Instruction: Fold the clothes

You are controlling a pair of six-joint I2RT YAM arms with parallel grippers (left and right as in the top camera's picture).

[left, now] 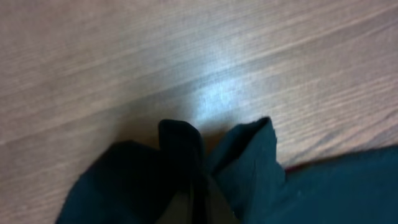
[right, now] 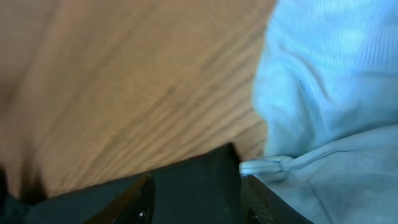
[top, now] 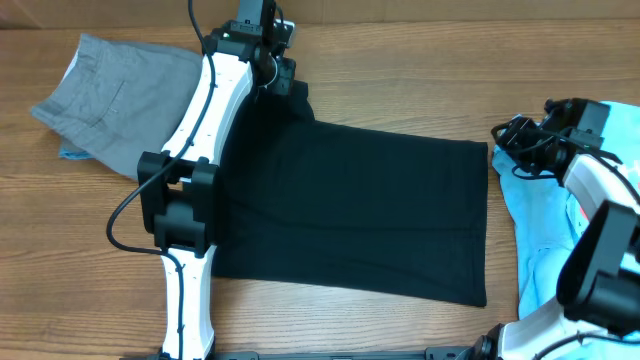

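Since a fold needs a flat start, the wooden table (top: 420, 60) carries the black T-shirt (top: 380, 210) spread across its middle, with the grey shorts (top: 110, 100) at the far left and the light blue tee (top: 535, 240) bunched on the right, both set aside. The left gripper (top: 280, 80) is pinched tight on the shirt's far left corner, I reckon to carry it over; its wrist camera and the overhead view show the cloth puckered there. The right gripper (top: 505, 140) has its jaws apart at the far right corner; its wrist view alone shows the black corner lying between them, not visibly squeezed.
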